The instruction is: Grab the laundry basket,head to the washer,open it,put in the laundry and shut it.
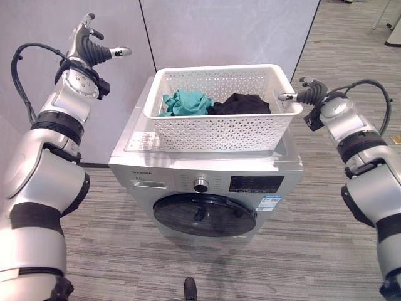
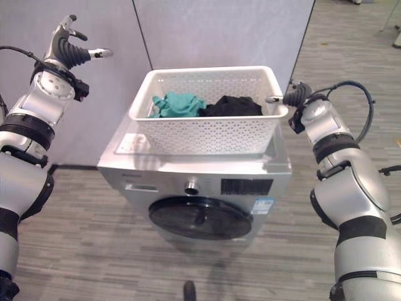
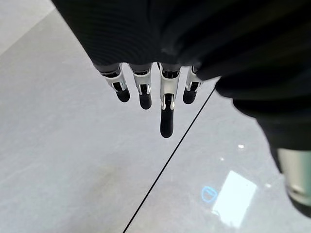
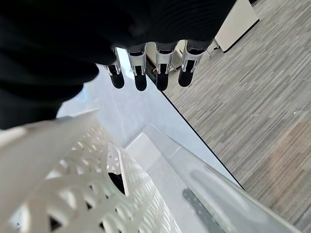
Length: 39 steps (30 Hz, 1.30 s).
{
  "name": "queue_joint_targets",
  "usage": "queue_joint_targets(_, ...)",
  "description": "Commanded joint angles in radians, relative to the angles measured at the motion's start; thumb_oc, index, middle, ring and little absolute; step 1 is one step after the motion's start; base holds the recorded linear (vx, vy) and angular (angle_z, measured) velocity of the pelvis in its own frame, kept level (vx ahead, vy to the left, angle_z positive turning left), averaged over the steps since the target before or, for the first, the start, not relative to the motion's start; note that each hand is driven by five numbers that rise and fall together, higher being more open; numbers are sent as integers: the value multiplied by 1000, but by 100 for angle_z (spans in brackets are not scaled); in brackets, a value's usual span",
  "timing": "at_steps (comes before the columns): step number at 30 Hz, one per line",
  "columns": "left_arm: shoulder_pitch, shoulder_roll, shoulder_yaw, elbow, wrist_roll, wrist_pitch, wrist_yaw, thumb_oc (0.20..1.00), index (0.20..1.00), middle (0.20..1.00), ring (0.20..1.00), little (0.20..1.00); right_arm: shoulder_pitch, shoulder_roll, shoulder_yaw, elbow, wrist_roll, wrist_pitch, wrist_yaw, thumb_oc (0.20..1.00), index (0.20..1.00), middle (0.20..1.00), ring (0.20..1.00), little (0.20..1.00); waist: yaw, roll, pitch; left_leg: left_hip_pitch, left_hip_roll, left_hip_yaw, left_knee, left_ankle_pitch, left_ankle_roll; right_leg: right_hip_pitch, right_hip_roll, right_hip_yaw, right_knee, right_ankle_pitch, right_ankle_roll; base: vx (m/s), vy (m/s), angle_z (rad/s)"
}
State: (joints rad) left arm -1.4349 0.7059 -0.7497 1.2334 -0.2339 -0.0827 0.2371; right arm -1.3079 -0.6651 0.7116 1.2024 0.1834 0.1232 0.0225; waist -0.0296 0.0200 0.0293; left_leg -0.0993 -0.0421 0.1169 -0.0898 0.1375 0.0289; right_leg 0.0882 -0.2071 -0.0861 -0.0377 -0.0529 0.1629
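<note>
The washer (image 1: 207, 182) fills the middle of the scene, its round dark door (image 1: 205, 215) at six o'clock and shut, standing against a grey partition wall (image 1: 207, 31) at twelve o'clock. On its flat top sits the white laundry basket (image 1: 219, 132), square to the front edge and over the right of the lid, which reads as parked there so that both arms are free for the door below. Inside it lie a teal garment (image 1: 187, 102) at about ten o'clock of the basket and a black garment (image 1: 241, 103) beside it toward two o'clock, both loose and untouched. The right hand (image 1: 307, 95) sits at three o'clock, just beside the basket's right rim, a fingertip close to the rim; whether it touches I cannot tell. Its fingers are relaxed and only slightly bent in the right wrist view, closing on nothing. The left hand (image 1: 91, 45) is raised at ten o'clock, well apart from basket and washer, in front of the wall, fingers loosely spread and empty. By my reading, carrying is done and opening the door comes next, which calls for a hand to drop to the door's edge.
</note>
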Motion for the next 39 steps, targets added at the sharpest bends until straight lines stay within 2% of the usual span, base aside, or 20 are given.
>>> queue_joint_targets(1,-117,65,36,69,-27,-41,53,1000,1000,1000,1000,1000,-137,-53,36,83,45,-58,-57,1000,1000,1000,1000,1000,22,24,-20,60,36,2,15,-145,-59,-8,-70,-8,7,133,60,0,0,0)
queue_joint_targets(6,-74,105,108,-8,-91,-66,73,1000,1000,1000,1000,1000,-136,-114,-8,49,103,-75,-88,1000,1000,1000,1000,1000,35,22,-22,75,37,3,20,-155,-59,8,-71,-13,-2,131,63,2,-8,0)
queue_joint_targets(7,-30,161,161,-100,-110,-87,97,1000,1000,1000,1000,1000,-110,-176,-45,-1,125,-86,-109,1000,1000,1000,1000,1000,44,19,-23,81,41,4,21,-158,-60,16,-70,-19,-5,125,64,7,-31,0)
queue_joint_targets(10,6,191,192,-153,-94,-90,116,1000,1000,1000,1000,1000,-78,-211,-80,-58,142,-96,-123,1000,1000,1000,1000,1000,45,19,-25,84,43,4,23,-160,-61,19,-70,-21,-5,120,63,3,-31,-1)
queue_joint_targets(11,137,279,292,-321,-47,-97,159,1000,1000,1000,1000,1000,43,-299,-193,-223,161,-114,-158,1000,1000,1000,1000,1000,51,17,-29,86,46,4,29,-164,-61,22,-69,-21,0,112,61,-33,-60,-1)
queue_joint_targets(13,304,345,444,-489,-27,-105,179,1000,1000,1000,1000,1000,207,-385,-339,-420,116,-123,-198,1000,1000,1000,1000,1000,56,20,-29,81,53,6,36,-160,-59,17,-65,-22,2,104,56,-53,-90,-2)
queue_joint_targets(14,572,395,658,-679,39,-105,197,1000,1000,1000,1000,1000,504,-422,-605,-676,54,-139,-241,1000,1000,1000,1000,1000,61,23,-34,84,58,3,42,-165,-58,19,-62,-20,5,91,52,16,-110,-1)
queue_joint_targets(15,696,395,747,-755,73,-105,197,1000,1000,1000,1000,1000,644,-419,-725,-763,22,-147,-258,1000,1000,1000,1000,1000,66,20,-40,95,59,-3,41,-180,-59,32,-62,-25,5,66,50,-35,-170,-2)
queue_joint_targets(16,887,404,908,-817,106,-114,211,1000,1000,1000,1000,1000,852,-393,-911,-894,-20,-163,-282,1000,1000,1000,1000,1000,69,19,-35,88,65,-9,52,-167,-58,29,-55,-20,11,65,41,30,-121,-7)
queue_joint_targets(17,899,401,915,-826,107,-112,209,1000,1000,1000,1000,1000,866,-391,-919,-905,-23,-160,-281,1000,1000,1000,1000,1000,69,18,-41,97,64,-12,48,-181,-60,37,-56,-22,10,54,43,-90,-132,-7)
queue_joint_targets(20,1214,338,1163,-891,122,-110,208,1000,1000,1000,1000,1000,1161,-293,-1146,-1048,-40,-185,-265,1000,1000,1000,1000,1000,74,18,-27,92,80,-15,60,-166,-62,34,-38,-16,16,17,24,-56,-105,-6)
queue_joint_targets(21,1236,332,1177,-906,123,-106,205,1000,1000,1000,1000,1000,1174,-288,-1150,-1062,-41,-180,-262,1000,1000,1000,1000,1000,71,18,-31,97,80,-16,58,-171,-63,39,-39,-17,18,11,24,-66,-106,-1)
queue_joint_targets(24,1543,149,1369,-877,112,-92,198,1000,1000,1000,1000,1000,1425,-60,-1230,-1135,-33,-198,-224,1000,1000,1000,1000,1000,75,13,-17,96,107,-25,75,-158,-76,54,-10,-20,12,-24,-8,-84,-217,2)
queue_joint_targets(25,1547,148,1370,-878,112,-91,197,1000,1000,1000,1000,1000,1427,-59,-1228,-1137,-33,-197,-224,1000,1000,1000,1000,1000,74,12,-22,100,107,-27,72,-167,-78,58,-10,-21,10,-31,-7,-161,-209,-1)
queue_joint_targets(27,1628,19,1374,-796,85,-73,185,1000,1000,1000,1000,1000,1550,94,-1169,-1178,-35,-199,-172,1000,1000,1000,1000,1000,76,3,6,76,135,-43,103,-144,-94,59,19,-19,19,-56,-37,-157,-235,4)
queue_joint_targets(28,1629,19,1373,-796,86,-74,185,1000,1000,1000,1000,1000,1552,94,-1169,-1179,-35,-199,-171,1000,1000,1000,1000,1000,75,3,2,77,136,-45,102,-149,-96,60,20,-20,19,-60,-37,-244,-312,16)
queue_joint_targets(29,1663,-79,1344,-739,24,-70,152,1000,1000,1000,1000,1000,1622,173,-1104,-1180,5,-200,-114,1000,1000,1000,1000,1000,77,-4,28,42,164,-67,126,-122,-113,59,52,-14,24,-74,-63,-215,-273,21)
queue_joint_targets(31,1661,-151,1263,-665,-12,-68,121,1000,1000,1000,1000,1000,1654,220,-1003,-1157,61,-209,-60,1000,1000,1000,1000,1000,78,-11,50,19,187,-93,141,-99,-125,65,84,-15,28,-89,-89,-259,-319,29)
queue_joint_targets(34,1586,-216,1094,-474,-56,-47,66,1000,1000,1000,1000,1000,1599,205,-812,-1084,79,-196,-20,1000,1000,1000,1000,1000,95,-16,89,-18,214,-154,158,-46,-141,54,140,-27,73,-123,-130,-210,-277,51)
queue_joint_targets(39,1491,-350,924,-270,-174,-37,4,1000,1000,1000,1000,1000,1429,151,-603,-1011,36,-201,-15,1000,1000,1000,1000,1000,111,-4,116,-46,236,-225,91,37,-160,38,198,-72,77,-139,-153,-170,-193,46)
